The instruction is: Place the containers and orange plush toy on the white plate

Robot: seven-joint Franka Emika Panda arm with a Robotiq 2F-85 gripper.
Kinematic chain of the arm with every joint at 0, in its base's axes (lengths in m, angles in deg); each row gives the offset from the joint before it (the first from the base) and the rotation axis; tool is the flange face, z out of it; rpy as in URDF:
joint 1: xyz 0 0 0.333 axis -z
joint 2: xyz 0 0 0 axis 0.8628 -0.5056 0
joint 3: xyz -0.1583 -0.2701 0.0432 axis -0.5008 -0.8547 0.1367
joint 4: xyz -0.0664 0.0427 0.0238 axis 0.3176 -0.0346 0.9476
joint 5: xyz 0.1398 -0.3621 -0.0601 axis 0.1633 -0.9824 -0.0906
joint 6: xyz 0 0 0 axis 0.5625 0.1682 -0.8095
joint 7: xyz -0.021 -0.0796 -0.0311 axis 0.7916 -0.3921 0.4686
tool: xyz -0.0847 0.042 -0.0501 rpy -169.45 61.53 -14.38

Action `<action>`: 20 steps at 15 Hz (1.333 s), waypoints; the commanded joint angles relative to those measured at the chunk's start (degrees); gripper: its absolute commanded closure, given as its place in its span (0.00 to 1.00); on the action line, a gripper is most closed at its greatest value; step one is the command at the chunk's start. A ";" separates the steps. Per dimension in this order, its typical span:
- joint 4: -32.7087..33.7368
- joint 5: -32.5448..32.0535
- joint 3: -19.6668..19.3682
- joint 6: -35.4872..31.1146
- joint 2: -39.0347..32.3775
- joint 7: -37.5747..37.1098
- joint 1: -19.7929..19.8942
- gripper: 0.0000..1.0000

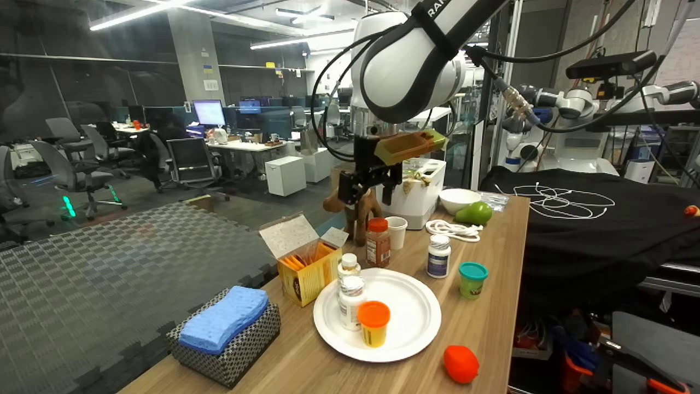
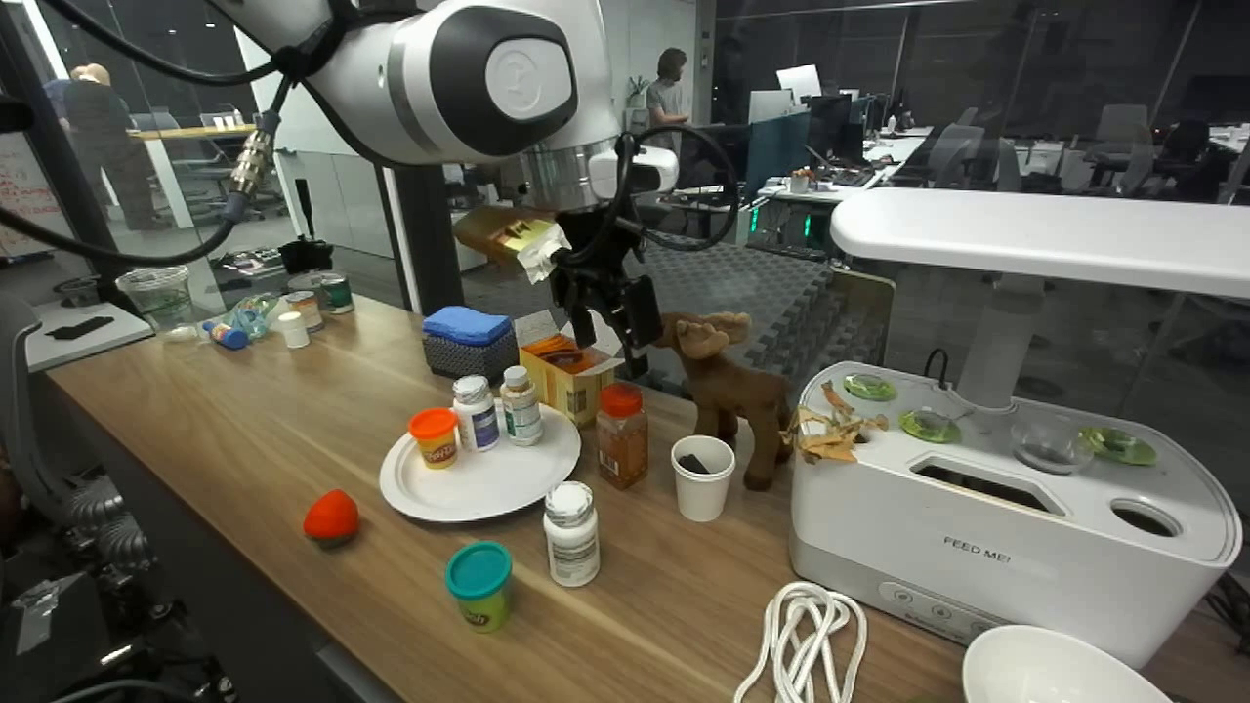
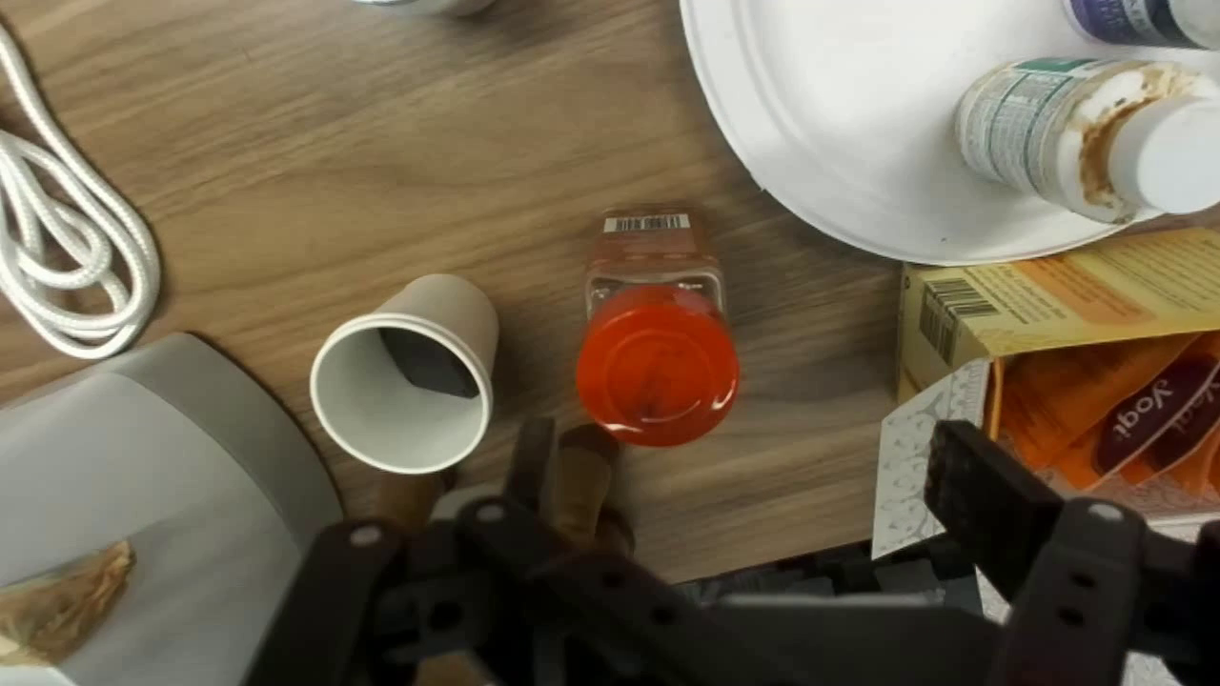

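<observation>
Two jaws of the black gripper (image 3: 751, 462) gape wide, empty. The squarish, clear red-capped bottle (image 2: 622, 439) seems rigid; pinch mid-body.

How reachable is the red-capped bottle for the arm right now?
Probably yes: the tool is open above the red-capped bottle, whose lid shows uncovered in the wrist view. The white cup stands close but apart.

- In an exterior view, the plate (image 1: 407, 313): plain white.
- Six o'clock on it, tub (image 1: 374, 327): orange lid, yellow body.
- Two o'clock from it, jar (image 1: 472, 282): teal lid, green body.
- Twelve o'clock, bottle (image 1: 378, 246): red cap; farther, toy (image 1: 365, 210): brown.
- Nine o'clock, sponge (image 1: 224, 319): blue; box (image 1: 246, 342) under it: black-and-grey pattern.
- Ten o'clock, carton (image 1: 317, 276): yellow.
</observation>
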 commanded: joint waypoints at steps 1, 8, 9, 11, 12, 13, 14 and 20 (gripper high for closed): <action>1.86 -1.03 -0.39 1.28 -1.99 0.47 0.15 0.00; 2.90 -2.45 -1.33 0.65 -5.58 -1.35 -0.62 0.26; 3.13 -2.43 -1.44 0.70 -5.78 -1.59 -0.66 0.26; 3.45 -2.63 -1.71 0.82 -5.78 -1.81 -0.70 0.37; 3.57 -2.80 -1.91 0.94 -5.69 -1.97 -0.74 0.47; 3.60 -2.99 -2.09 1.29 -5.51 -1.97 -0.73 0.55; 3.38 -4.15 -2.84 0.83 -5.25 -2.88 -1.07 0.62; 3.43 -9.58 -5.81 3.34 -3.80 -8.47 -1.92 0.75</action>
